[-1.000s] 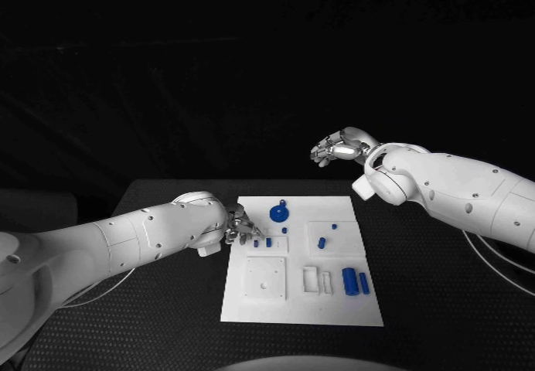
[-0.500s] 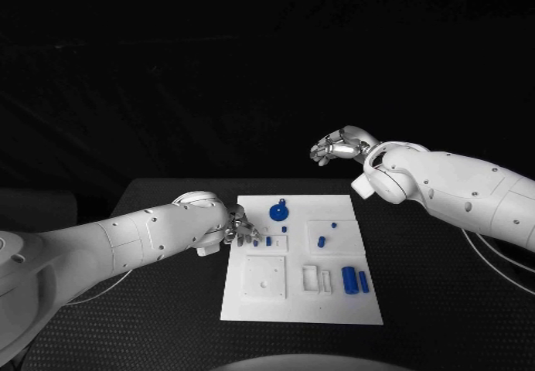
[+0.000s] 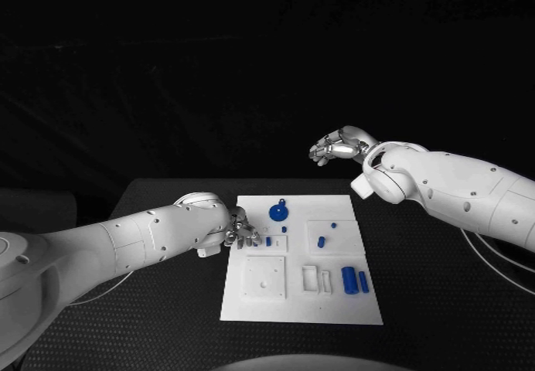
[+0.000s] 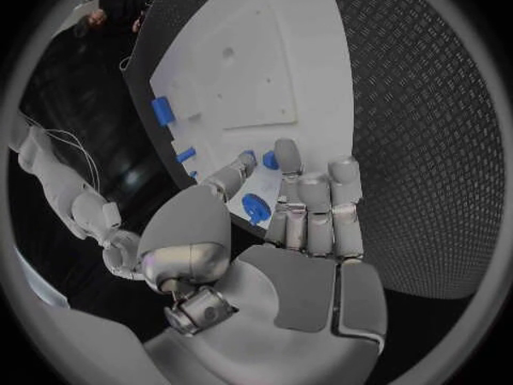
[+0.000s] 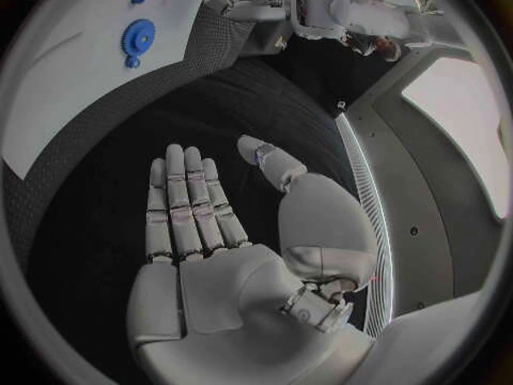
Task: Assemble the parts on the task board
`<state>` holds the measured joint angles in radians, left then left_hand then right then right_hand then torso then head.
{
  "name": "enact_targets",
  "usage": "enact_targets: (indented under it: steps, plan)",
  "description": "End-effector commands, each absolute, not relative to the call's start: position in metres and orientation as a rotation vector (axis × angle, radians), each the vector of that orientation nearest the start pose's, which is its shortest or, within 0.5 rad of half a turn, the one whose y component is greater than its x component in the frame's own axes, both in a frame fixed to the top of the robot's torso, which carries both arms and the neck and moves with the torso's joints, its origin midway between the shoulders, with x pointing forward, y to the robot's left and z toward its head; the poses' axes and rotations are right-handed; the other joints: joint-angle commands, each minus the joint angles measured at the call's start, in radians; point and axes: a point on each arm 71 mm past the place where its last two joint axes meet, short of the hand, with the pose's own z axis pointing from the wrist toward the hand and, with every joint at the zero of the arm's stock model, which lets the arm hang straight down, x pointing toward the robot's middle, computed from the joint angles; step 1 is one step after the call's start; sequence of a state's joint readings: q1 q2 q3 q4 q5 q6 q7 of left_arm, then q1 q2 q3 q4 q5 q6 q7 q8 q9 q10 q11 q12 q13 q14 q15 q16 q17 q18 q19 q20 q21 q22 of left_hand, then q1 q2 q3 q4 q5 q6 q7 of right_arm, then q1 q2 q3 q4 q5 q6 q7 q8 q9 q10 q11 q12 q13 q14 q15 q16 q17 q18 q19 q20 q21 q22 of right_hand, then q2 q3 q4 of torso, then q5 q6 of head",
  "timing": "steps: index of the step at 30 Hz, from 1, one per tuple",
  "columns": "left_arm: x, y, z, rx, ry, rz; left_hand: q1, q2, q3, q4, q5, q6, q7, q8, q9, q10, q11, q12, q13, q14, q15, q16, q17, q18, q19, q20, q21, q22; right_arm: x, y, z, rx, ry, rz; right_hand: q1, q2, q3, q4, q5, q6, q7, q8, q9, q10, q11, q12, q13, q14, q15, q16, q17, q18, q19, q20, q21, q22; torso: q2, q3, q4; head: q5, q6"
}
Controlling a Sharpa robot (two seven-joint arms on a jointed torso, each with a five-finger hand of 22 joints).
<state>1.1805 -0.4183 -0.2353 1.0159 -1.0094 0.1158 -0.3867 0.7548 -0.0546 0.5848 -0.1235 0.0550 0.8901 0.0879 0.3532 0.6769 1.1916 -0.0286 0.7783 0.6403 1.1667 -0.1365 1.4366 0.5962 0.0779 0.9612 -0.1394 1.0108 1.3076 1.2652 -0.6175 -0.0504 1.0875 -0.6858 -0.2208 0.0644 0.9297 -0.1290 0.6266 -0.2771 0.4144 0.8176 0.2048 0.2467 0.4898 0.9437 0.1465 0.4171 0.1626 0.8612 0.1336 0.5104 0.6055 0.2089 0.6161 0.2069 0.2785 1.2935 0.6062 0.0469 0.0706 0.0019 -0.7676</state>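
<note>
From the head cam the left hand (image 3: 241, 231) is sitting low at the task board's (image 3: 262, 308) left edge, right beside the small blue parts (image 3: 267, 241) there; the wrist cam is showing more, its fingertips (image 4: 286, 156) touching one small part (image 4: 270, 159) with the thumb apart, so I can't tell if it's actually holding it. The right hand (image 3: 338, 146) is hanging up in the air past the board's far end, well away from it; its own cam is showing the fingers (image 5: 187, 197) straight and spread, holding nothing, with the round blue part (image 5: 138, 38) lying on the board.

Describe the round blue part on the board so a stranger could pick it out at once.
Start at the white task board in the middle of the black table and go to its far end, away from the robot. The round blue part lies there, flat, a toothed gear with a small round piece beside it. It is broader than the other blue pieces, which are slim pegs or cylinders.
</note>
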Motion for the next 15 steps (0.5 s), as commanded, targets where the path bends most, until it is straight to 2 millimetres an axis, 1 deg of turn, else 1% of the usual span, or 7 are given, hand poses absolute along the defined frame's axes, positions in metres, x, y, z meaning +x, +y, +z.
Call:
enact_targets:
  steps: [1, 5, 6, 10, 15]
  plan:
    - [0.5144, 0.1412, -0.3190, -0.132, 2.438, -0.379, -0.004, 0.011, -0.001, -0.006, 0.000, 0.008, 0.003, -0.011, -0.014, -0.004, 0.006, 0.007, -0.002, -0.003, 0.004, 0.006, -0.001, 0.006, 0.001, -0.087, 0.003, 0.014, 0.5692, -0.2158, -0.1842, 0.545, 1.731, 0.966, 0.008, 0.001, -0.007, 0.001, 0.005, -0.008, 0.001, 0.004, -0.001, 0.007, 0.003, -0.004, -0.002, 0.000, 0.003, -0.004, -0.001, -0.010, 0.000, 0.002, -0.007, 0.001, 0.000, 0.0002, -0.0009, 0.000, 0.001]
    - [0.5145, 0.1396, -0.3188, -0.131, 2.436, -0.382, -0.003, 0.019, 0.001, -0.008, 0.000, 0.010, 0.003, -0.017, -0.020, -0.004, 0.006, 0.008, -0.002, -0.002, 0.004, 0.006, -0.001, 0.007, 0.002, -0.087, 0.004, 0.014, 0.5690, -0.2162, -0.1841, 0.545, 1.730, 0.966, 0.008, 0.001, -0.007, 0.001, 0.005, -0.009, 0.001, 0.005, -0.001, 0.007, 0.003, -0.004, -0.002, 0.000, 0.003, -0.004, -0.001, -0.010, 0.000, 0.002, -0.007, 0.001, 0.001, 0.0007, -0.0008, -0.002, 0.000]
    - [0.5149, 0.1392, -0.3189, -0.132, 2.437, -0.382, -0.001, 0.025, 0.003, -0.009, 0.000, 0.012, 0.003, -0.019, -0.022, -0.004, 0.006, 0.008, -0.003, -0.002, 0.004, 0.006, -0.001, 0.007, 0.002, -0.087, 0.004, 0.014, 0.5689, -0.2162, -0.1841, 0.545, 1.730, 0.966, 0.008, 0.001, -0.007, 0.001, 0.005, -0.008, 0.001, 0.005, -0.001, 0.007, 0.003, -0.004, -0.002, 0.000, 0.003, -0.004, -0.001, -0.010, 0.000, 0.002, -0.007, 0.001, 0.001, 0.0010, -0.0008, -0.002, 0.000]
    - [0.5163, 0.1400, -0.3193, -0.137, 2.439, -0.376, 0.002, 0.037, 0.004, -0.012, 0.000, 0.015, 0.003, -0.024, -0.027, -0.003, 0.006, 0.009, -0.004, -0.001, 0.005, 0.007, -0.002, 0.007, 0.003, -0.087, 0.004, 0.014, 0.5689, -0.2158, -0.1841, 0.545, 1.731, 0.967, 0.008, 0.001, -0.007, 0.001, 0.005, -0.008, 0.001, 0.005, -0.001, 0.007, 0.002, -0.004, -0.003, 0.000, 0.003, -0.004, -0.001, -0.010, 0.000, 0.002, -0.008, 0.002, 0.000, 0.0010, -0.0010, -0.002, 0.000]
    - [0.5158, 0.1396, -0.3202, -0.132, 2.455, -0.376, 0.019, 0.056, 0.011, -0.028, 0.001, 0.022, 0.003, -0.031, -0.034, -0.003, 0.006, 0.010, -0.005, -0.001, 0.004, 0.008, -0.002, 0.008, 0.003, -0.086, 0.006, 0.015, 0.5689, -0.2164, -0.1841, 0.545, 1.731, 0.966, 0.008, 0.002, -0.007, 0.001, 0.005, -0.008, 0.001, 0.005, -0.001, 0.007, 0.002, -0.004, -0.003, 0.000, 0.003, -0.003, -0.001, -0.010, 0.000, 0.002, -0.008, 0.002, 0.000, 0.0012, -0.0012, -0.003, -0.001]
